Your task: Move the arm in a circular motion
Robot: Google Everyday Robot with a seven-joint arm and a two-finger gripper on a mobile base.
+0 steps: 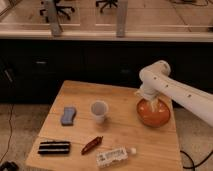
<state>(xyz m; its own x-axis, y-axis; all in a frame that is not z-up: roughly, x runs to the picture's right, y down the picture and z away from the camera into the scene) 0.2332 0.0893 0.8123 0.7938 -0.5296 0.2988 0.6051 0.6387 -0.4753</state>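
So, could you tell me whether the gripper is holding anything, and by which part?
It cannot be told; the gripper hangs over the orange bowl.

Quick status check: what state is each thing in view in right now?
Large white tubular robot arm: elbow bent, extended over the wooden table.
Gripper: pointing down over the round orange bowl.
Round orange bowl: upright on the table.
White cup: upright, mouth up.
Plastic bottle with white label: lying on its side.
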